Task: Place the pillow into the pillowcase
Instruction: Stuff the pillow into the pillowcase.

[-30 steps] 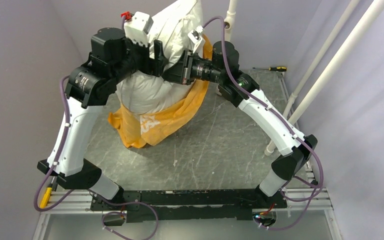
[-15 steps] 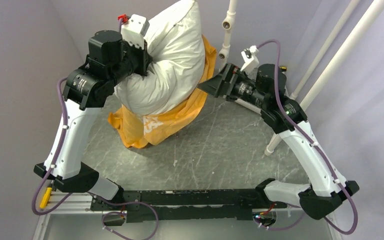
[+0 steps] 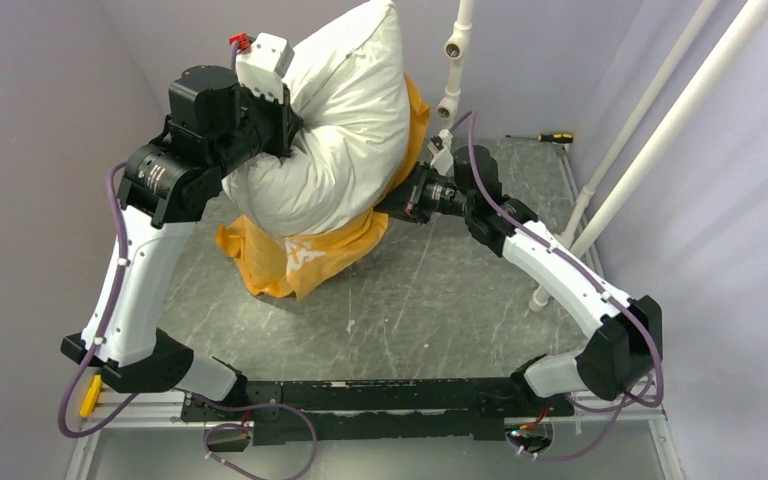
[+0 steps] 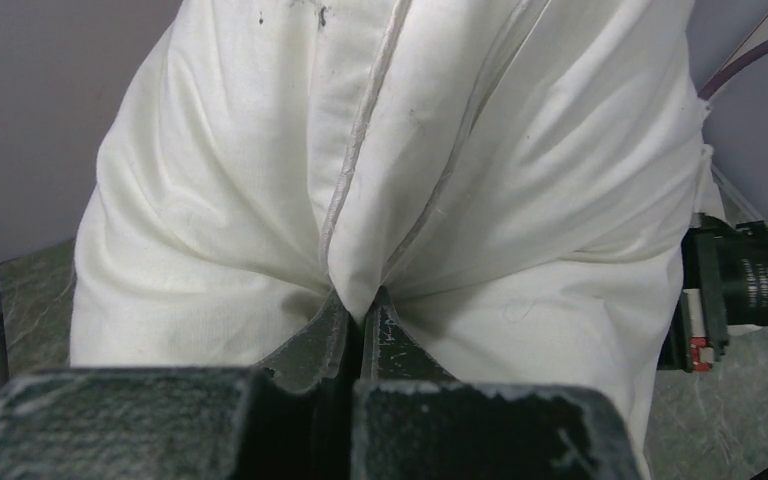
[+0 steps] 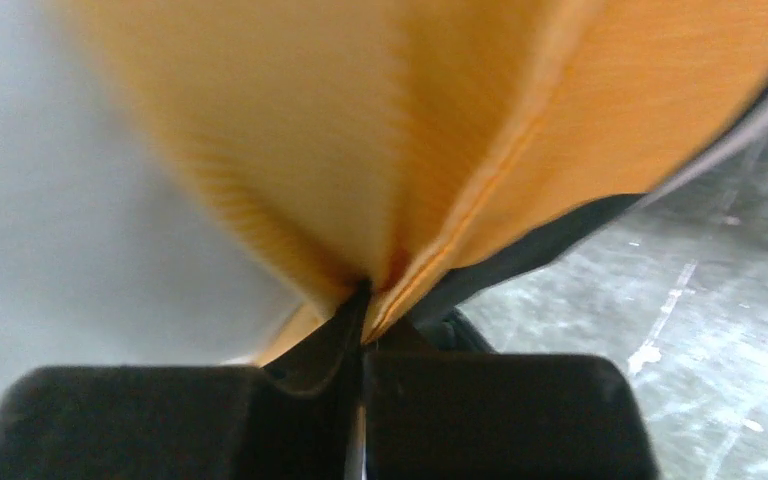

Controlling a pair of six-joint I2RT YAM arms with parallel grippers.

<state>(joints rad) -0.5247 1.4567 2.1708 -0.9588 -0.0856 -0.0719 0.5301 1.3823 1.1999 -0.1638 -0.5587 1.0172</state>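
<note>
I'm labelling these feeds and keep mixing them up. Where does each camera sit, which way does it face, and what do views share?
Top external: above and behind the arms, looking down at the table; left arm, right arm, pillow, pillowcase show.
Left wrist: on that wrist, facing along the left claw, shut on a pillow fold.
Right wrist: on that wrist, facing along the right claw, shut on the pillowcase edge.
Shared: top and left wrist see the pillow; top and right wrist, the pillowcase.

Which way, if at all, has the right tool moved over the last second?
Yes. In the top view the right tool went right, toward the white pipe, and lower in frame; it now pinches the pillowcase.
</note>
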